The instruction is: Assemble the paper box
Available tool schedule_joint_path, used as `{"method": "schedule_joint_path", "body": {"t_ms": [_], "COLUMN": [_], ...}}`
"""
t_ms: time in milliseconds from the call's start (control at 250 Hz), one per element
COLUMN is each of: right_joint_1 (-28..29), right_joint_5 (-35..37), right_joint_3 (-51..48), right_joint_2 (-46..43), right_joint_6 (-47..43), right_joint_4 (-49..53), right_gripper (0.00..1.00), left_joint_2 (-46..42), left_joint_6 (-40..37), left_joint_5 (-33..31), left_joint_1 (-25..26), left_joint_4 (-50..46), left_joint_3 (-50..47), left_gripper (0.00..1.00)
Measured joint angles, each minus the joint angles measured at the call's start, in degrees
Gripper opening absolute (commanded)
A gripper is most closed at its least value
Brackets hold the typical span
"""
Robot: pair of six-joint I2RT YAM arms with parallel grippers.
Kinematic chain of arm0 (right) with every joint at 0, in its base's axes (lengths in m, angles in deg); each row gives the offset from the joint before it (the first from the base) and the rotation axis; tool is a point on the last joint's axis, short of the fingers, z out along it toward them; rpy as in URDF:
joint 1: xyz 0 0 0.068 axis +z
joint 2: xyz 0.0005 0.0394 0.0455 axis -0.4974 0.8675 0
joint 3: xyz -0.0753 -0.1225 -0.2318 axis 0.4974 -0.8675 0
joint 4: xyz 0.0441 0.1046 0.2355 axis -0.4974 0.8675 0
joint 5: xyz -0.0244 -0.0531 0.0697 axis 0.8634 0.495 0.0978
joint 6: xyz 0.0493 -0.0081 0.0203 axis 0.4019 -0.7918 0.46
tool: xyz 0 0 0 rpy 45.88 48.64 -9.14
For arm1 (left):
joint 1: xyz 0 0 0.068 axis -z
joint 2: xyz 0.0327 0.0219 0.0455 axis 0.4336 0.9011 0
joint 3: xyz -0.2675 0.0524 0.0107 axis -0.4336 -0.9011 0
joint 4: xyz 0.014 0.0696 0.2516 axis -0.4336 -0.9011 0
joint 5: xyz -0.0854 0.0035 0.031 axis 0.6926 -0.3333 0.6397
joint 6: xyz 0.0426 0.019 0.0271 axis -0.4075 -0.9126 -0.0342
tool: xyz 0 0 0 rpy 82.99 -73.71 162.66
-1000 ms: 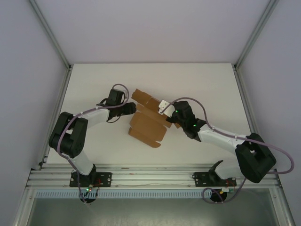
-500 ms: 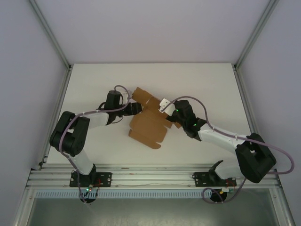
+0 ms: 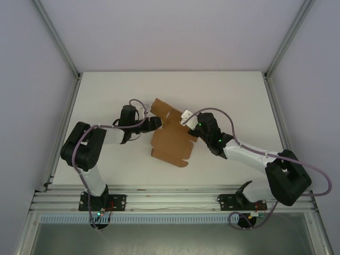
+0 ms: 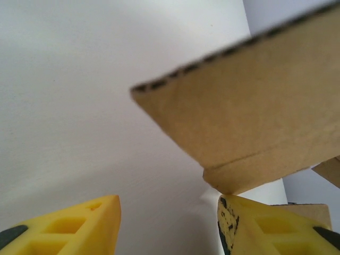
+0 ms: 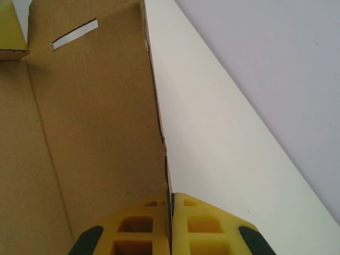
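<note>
Two claws are on the paper box [image 3: 170,142]. The right claw [image 5: 171,204] is pinched tight on the edge of a raised side panel, holding it up from the base. The left claw [image 4: 169,207] gapes about halfway and grips nothing, one finger [image 4: 265,228] just beside a flap corner. The box lies half folded in the middle of the bench [image 3: 239,95]. The step looks like wall-raising; next, the left must catch that flap and fold it.

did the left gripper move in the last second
Yes. In the top view the left gripper has slid right, farther from the left edge of the table and closer to the paper box.
</note>
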Motion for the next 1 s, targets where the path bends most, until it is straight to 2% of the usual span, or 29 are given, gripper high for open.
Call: {"method": "schedule_joint_path", "body": {"t_ms": [112,288,464,672,863,999], "right_joint_1": [0.0,0.0,0.1,0.2,0.8,1.4], "right_joint_5": [0.6,1.9,2.6,2.0,0.0,-0.9], "right_joint_3": [0.0,0.0,0.0,-0.3,-1.0,-1.2], "right_joint_2": [0.0,0.0,0.0,-1.8,-4.0,-4.0], "right_joint_6": [0.0,0.0,0.0,-0.3,-0.3,-0.3], "right_joint_4": [-0.4,-0.9,-1.1,-0.7,-0.3,0.7], "right_gripper": [0.00,0.00,0.00,0.00,0.00,0.00], "left_joint_2": [0.3,0.4,-0.2,-4.8,-5.9,-5.9], "left_joint_6": [1.7,3.0,3.1,-0.2,-5.6,-9.1], "left_joint_5": [1.1,1.6,1.8,0.5,-4.1,-9.3], "left_joint_1": [0.0,0.0,0.0,0.0,0.0,-0.1], "left_joint_4": [1.8,2.2,1.2,-6.2,-16.6,-23.2], "left_joint_3": [-0.6,-0.6,-0.6,0.1,4.6,6.3], "left_gripper": [0.54,0.69,0.68,0.68,0.68,0.73]}}
